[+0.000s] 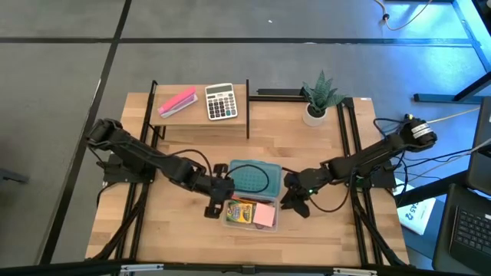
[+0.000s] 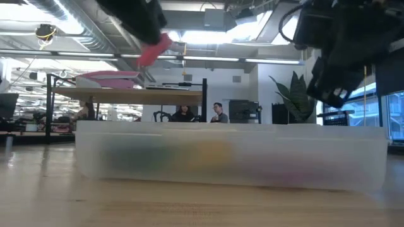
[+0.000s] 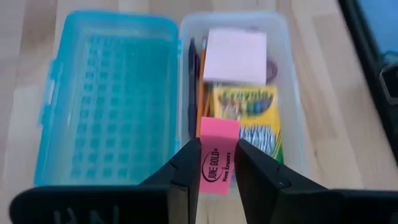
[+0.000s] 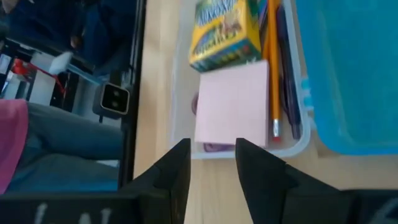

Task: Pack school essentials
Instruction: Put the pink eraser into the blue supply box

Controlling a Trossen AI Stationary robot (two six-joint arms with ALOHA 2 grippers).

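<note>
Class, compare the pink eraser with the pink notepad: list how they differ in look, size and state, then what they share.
The pink eraser is a vivid, printed block; the pink notepad is pale and blank. The eraser is smaller and narrow; the notepad is broad and square. The eraser is gripped by the left end effector above the clear case; the notepad lies inside it. Both are pink.

One pink eraser (image 3: 219,151); one crayon box (image 3: 249,117); one notepad (image 3: 236,56); two pencils (image 4: 272,65); one calculator (image 1: 221,102)
</note>
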